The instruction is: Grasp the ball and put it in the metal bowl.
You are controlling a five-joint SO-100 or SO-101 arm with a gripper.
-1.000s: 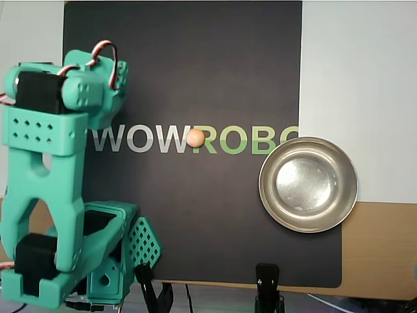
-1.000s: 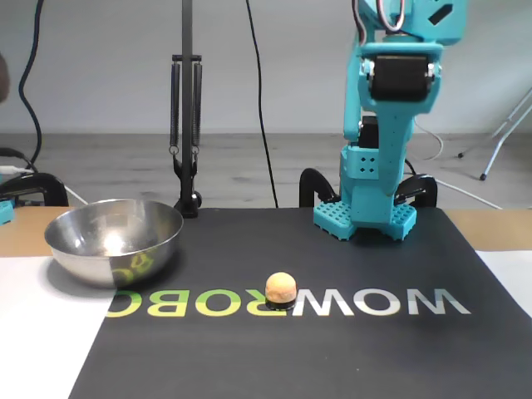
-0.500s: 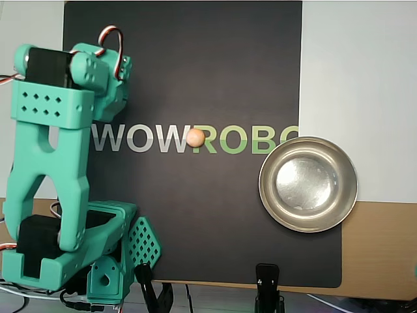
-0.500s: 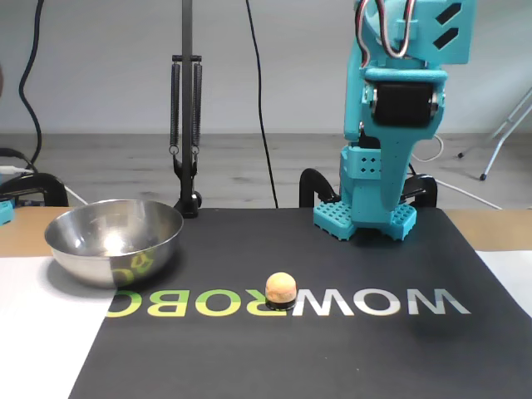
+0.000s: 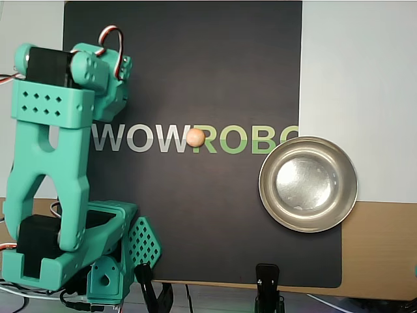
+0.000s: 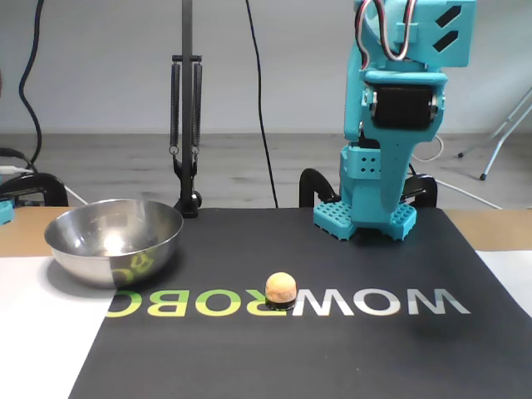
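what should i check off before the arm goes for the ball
1. Ball free and reachable: ok, it sits alone on the mat's lettering in the overhead view, nothing touching it.
2. Metal bowl empty and upright: ok, only reflections inside.
3. Path from ball to bowl clear: ok, bare black mat between them.
4. Gripper open: cannot tell, its fingers do not show clearly in either view.
5. Arm lined up over the ball: not ok, it stands raised near its base, well off to the side.
6. Bowl fully on the mat: not ok, it overhangs the mat's edge.
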